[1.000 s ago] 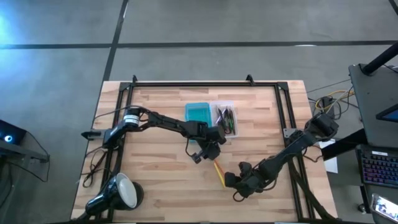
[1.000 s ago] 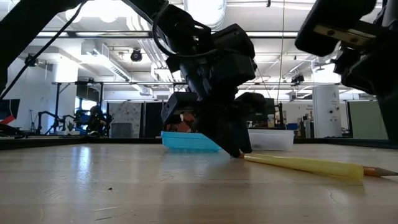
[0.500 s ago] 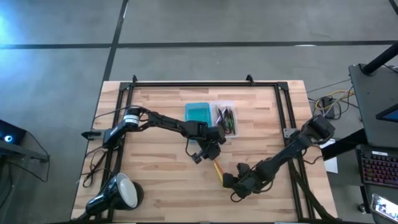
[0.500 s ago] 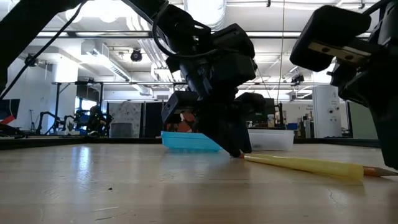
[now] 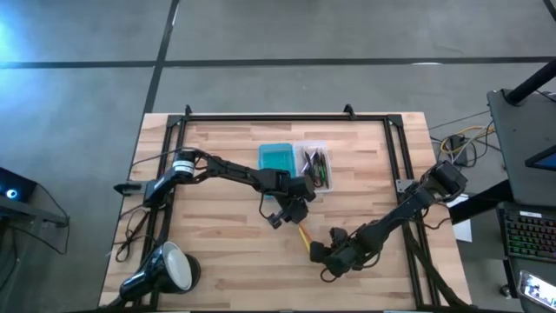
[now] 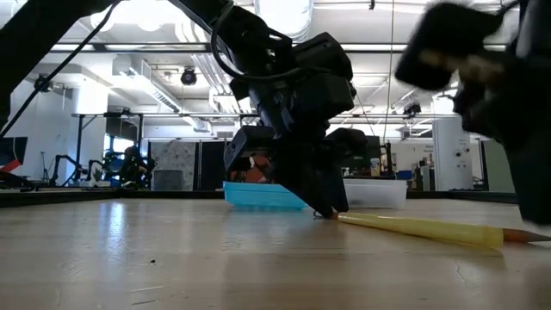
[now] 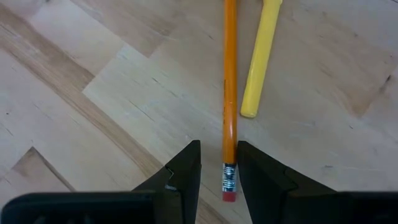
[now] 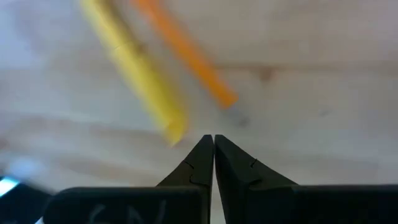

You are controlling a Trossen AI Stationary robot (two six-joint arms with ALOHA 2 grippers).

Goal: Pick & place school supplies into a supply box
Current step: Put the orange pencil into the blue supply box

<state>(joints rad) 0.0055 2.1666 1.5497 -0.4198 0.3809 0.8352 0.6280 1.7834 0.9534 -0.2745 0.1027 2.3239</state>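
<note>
An orange pencil (image 7: 230,81) and a yellow pen (image 7: 261,62) lie side by side on the wooden table, in the high view as a short yellow-orange streak (image 5: 305,237). My left gripper (image 7: 219,149) is open and low over the table, its fingers on either side of the pencil's eraser end (image 7: 229,180). My right gripper (image 8: 214,140) is shut and hovers just short of the other ends of the pen (image 8: 134,56) and pencil (image 8: 186,53). The supply box lies farther back: turquoise lid (image 5: 277,156), clear tray (image 5: 314,165) with pens inside. My left gripper comes from above, slanting down, with the pencil's eraser end (image 7: 229,180) in the gap between its fingers. The pencil lies flat on the table, along the line of the fingers. Whether either finger touches it, I cannot tell.
A black-and-white round lamp (image 5: 169,268) sits at the table's near left corner. The two arms meet close together near the table's middle, my right gripper (image 5: 320,255) a little nearer than my left gripper (image 5: 294,213). A black frame (image 5: 261,117) borders the table.
My right gripper has moved a little toward the table's left, closer to the pen and pencil, and is still in motion. The pen, pencil and left arm have stayed where they were.
</note>
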